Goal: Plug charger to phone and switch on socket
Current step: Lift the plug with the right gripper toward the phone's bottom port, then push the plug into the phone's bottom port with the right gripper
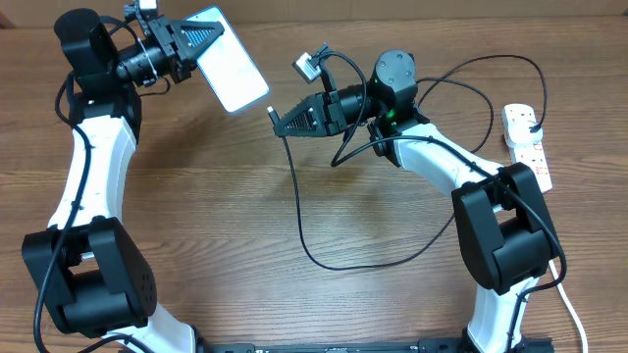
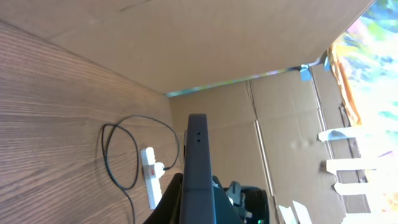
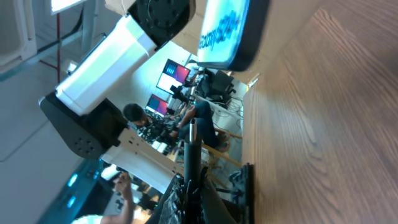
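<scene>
My left gripper (image 1: 203,41) is shut on the phone (image 1: 232,61) and holds it tilted above the table's far left, with its pale lit screen facing up. The left wrist view shows the phone (image 2: 198,158) edge-on between the jaws. My right gripper (image 1: 282,122) is shut on the charger (image 1: 297,201) just behind its connector tip (image 1: 271,110). The tip points at the phone's near end, a short gap away. In the right wrist view the connector (image 3: 192,140) sticks up from the jaws, below the phone (image 3: 227,28). The socket (image 1: 526,147) lies at the far right, with the white plug (image 1: 531,120) in it.
The black cable loops across the middle of the table (image 1: 226,216) and arcs back to the socket. A cardboard wall (image 2: 249,56) stands behind the table. The socket (image 2: 151,177) and a cable loop (image 2: 109,155) show in the left wrist view.
</scene>
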`<act>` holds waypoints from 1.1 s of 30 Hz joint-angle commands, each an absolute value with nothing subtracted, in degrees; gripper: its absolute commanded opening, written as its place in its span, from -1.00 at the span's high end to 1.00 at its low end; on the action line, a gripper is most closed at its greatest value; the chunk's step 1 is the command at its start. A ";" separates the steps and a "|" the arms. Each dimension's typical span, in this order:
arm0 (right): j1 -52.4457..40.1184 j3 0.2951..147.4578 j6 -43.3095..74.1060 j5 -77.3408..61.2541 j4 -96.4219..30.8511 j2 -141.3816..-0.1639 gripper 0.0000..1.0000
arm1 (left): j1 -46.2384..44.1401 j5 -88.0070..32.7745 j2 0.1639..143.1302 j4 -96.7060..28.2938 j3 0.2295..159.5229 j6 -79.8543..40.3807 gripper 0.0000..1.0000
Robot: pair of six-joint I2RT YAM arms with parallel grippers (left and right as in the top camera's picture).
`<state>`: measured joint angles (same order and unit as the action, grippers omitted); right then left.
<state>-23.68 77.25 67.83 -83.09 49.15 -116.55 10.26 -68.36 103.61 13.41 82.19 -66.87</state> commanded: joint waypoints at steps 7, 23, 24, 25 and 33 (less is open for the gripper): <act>-24.38 78.02 78.06 -80.16 51.37 -116.79 0.92 | 10.00 -68.36 101.89 14.44 82.65 -70.81 0.91; -25.82 78.04 78.00 -79.42 51.40 -116.79 0.92 | 8.58 -68.25 101.89 14.44 82.65 -70.65 0.91; -25.82 78.02 78.00 -79.37 51.40 -116.79 0.92 | 8.58 -68.45 101.89 14.44 82.65 -70.37 0.92; -25.82 78.02 78.00 -79.33 51.40 -116.79 0.92 | 8.58 -68.55 101.89 14.41 82.65 -69.97 0.91; -25.82 78.02 78.02 -78.91 52.69 -116.79 0.92 | 8.51 -69.06 101.89 13.96 82.65 -68.53 0.92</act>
